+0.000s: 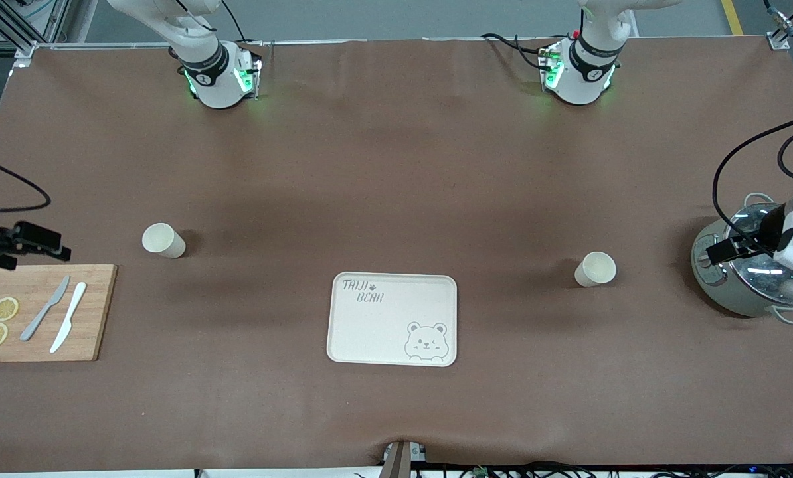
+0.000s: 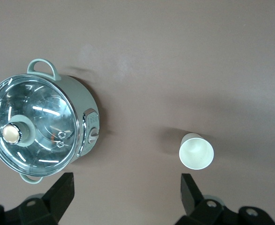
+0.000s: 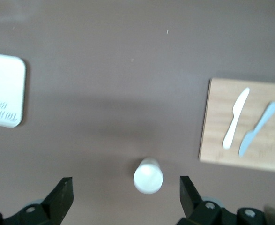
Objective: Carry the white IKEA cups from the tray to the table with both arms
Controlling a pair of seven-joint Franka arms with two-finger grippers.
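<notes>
Two white IKEA cups stand upright on the brown table, one on each side of the tray. One cup is toward the right arm's end, the other cup toward the left arm's end. My right gripper hangs open and empty above the table beside the cutting board. Its wrist view shows the cup below, between the spread fingers. My left gripper hangs open and empty over the table beside the pot. Its wrist view shows the cup near one finger.
A cream bear-printed tray lies between the cups, nearer the front camera. A wooden cutting board with two knives and lemon slices lies at the right arm's end. A glass-lidded pot stands at the left arm's end.
</notes>
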